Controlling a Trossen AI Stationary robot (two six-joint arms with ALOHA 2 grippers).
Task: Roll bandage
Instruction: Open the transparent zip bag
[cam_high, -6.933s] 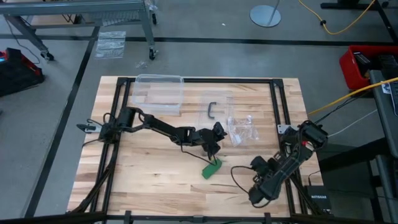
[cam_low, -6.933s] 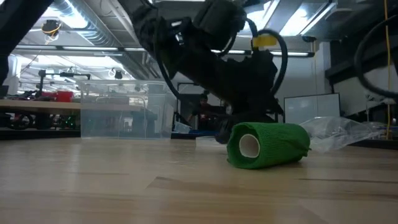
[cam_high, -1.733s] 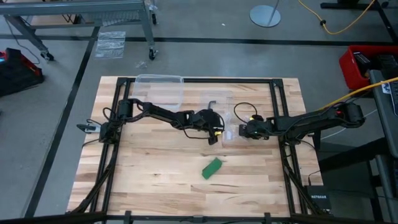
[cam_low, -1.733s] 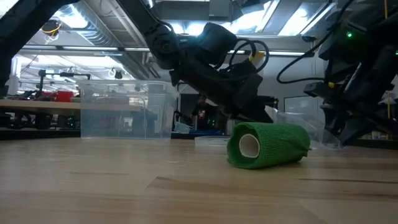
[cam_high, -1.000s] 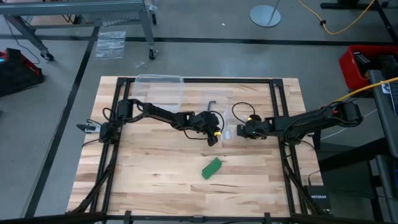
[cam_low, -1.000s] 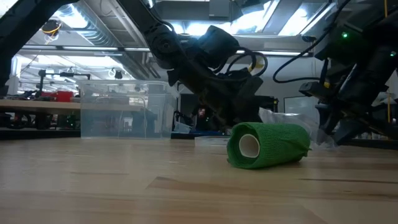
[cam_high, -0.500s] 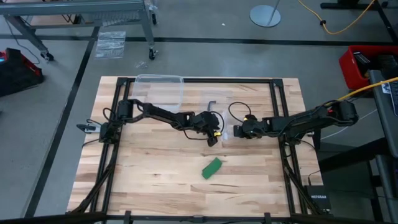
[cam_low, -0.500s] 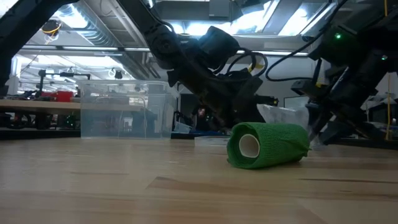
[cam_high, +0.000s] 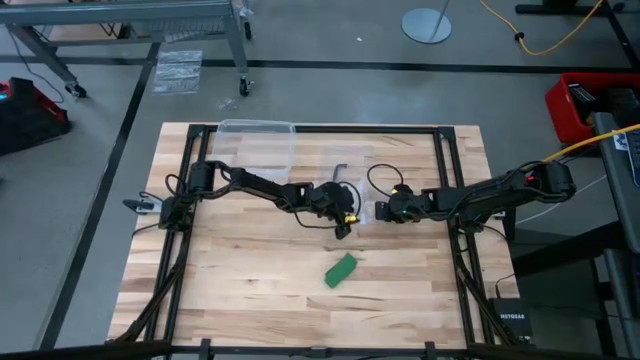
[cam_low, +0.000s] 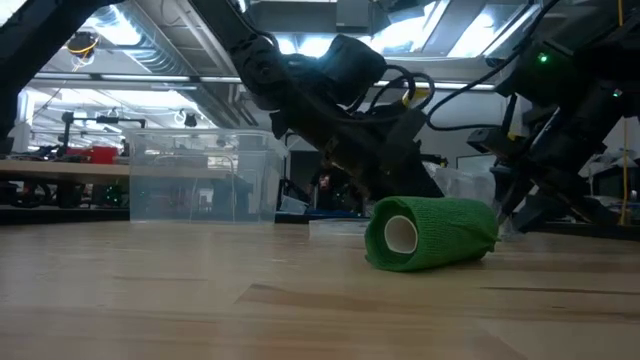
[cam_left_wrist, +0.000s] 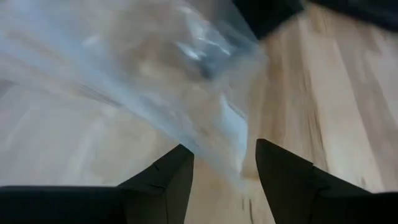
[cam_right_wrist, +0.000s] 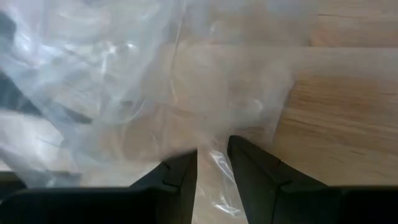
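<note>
From above, both grippers meet over the clear plastic bag (cam_high: 362, 208) at the middle of the counter (cam_high: 250, 290). The left gripper (cam_high: 345, 220) has stayed about where it sat a second ago, and the right gripper (cam_high: 378, 211) has crept toward it. The bandage (cam_high: 341, 269), a compact green roll, lies well apart from both, nearer the front edge, unmoved. A clear box (cam_high: 256, 148) stands at the far side.

Level with the counter, the bandage (cam_low: 430, 233) rests on its side, hollow core facing the camera; the rolling looks finished. Behind it, ceiling lights and shelving fill a workshop.

At the left wrist, the left gripper (cam_left_wrist: 224, 162) has just spread its fingers (cam_left_wrist: 283, 171); the bag's edge (cam_left_wrist: 186, 81) lies between them, ungripped.

At the right wrist, the right gripper (cam_right_wrist: 212, 163) has its fingers apart, the bag (cam_right_wrist: 155, 87) loose between them, apparently to bag the roll.
</note>
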